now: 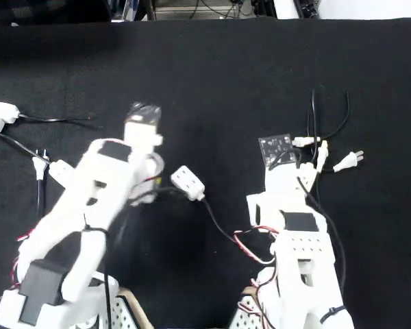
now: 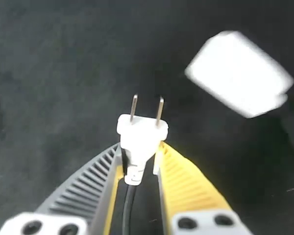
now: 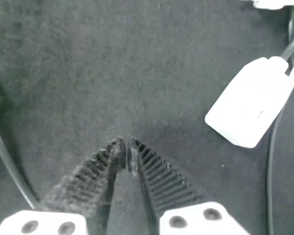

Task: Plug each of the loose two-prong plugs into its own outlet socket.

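My left gripper (image 2: 139, 147) is shut on a white two-prong plug (image 2: 141, 134), prongs pointing away from the wrist over the black mat. A white outlet socket (image 2: 237, 73) lies just beyond it, off to one side of the prongs. From above, that socket (image 1: 187, 182) sits mid-table beside the left arm (image 1: 106, 185). My right gripper (image 3: 126, 147) is shut on nothing, low over the mat, with a white outlet block (image 3: 250, 107) a short way off. Another loose plug (image 1: 348, 162) lies right of the right arm (image 1: 294, 205). A third plug (image 1: 40, 165) and a socket (image 1: 0, 115) lie at the far left.
Black cables (image 1: 325, 116) loop on the mat behind the right arm, and one runs from the middle socket toward the arm bases (image 1: 222, 229). A thin cable (image 3: 5, 161) crosses the mat beside the right gripper. The mat's back half is open.
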Controlling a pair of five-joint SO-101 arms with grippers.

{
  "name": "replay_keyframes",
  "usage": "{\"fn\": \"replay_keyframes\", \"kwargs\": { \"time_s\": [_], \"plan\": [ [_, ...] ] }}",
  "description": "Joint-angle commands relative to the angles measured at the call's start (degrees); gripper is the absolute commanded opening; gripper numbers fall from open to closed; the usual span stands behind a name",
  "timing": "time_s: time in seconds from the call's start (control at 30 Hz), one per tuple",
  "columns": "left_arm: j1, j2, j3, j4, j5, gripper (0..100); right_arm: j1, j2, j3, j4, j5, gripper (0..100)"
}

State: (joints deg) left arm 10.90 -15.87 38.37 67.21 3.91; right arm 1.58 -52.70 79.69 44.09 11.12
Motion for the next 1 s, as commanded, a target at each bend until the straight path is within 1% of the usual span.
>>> {"fn": "replay_keyframes", "kwargs": {
  "time_s": [0.0, 0.07, 0.17, 0.23, 0.43, 0.6, 0.7, 0.83, 0.9, 0.97],
  "plan": [
    [-7.6, -0.88, 8.66, -4.4, -10.99, 4, 0.62, -0.48, -0.4, -0.88, 0.09, 1.5],
    [-7.6, -0.88, 12.44, -6.95, -14.15, 9, 0.62, -0.48, -0.4, -0.88, 0.09, 1.5],
    [-6.2, -0.88, 14.64, -8.44, -14.77, 20, 0.62, -0.48, -0.4, -0.88, 0.09, 1.5],
    [-6.02, -0.97, 14.55, -8.44, -14.77, 22, 0.62, -0.48, -0.4, -0.88, 0.09, 1.5],
    [-5.58, -1.58, 12.26, -8.44, -14.77, 22, 0.62, -0.66, 0.04, -0.97, 0.09, 1.9],
    [-5.76, -0.97, 11.47, -9.32, -14.51, 22, 0.62, -0.66, 0.13, -0.97, 0.09, 8.8],
    [-5.58, -0.97, 13.14, -11.52, -14.42, 22, 0.62, -0.66, 0.13, -0.97, 0.09, 8.9],
    [-5.58, -0.97, 13.58, -11.6, -14.33, 22, 0.62, -0.66, 0.13, -0.97, 0.09, 8.9],
    [-5.58, -0.97, 13.58, -11.6, -14.33, 17, 0.62, -0.66, 0.13, -0.97, 0.09, 8.9],
    [-5.49, -0.97, 13.58, -11.87, -14.33, 9, 0.62, -0.66, 0.13, -0.97, 0.09, 8.9]
  ]
}}
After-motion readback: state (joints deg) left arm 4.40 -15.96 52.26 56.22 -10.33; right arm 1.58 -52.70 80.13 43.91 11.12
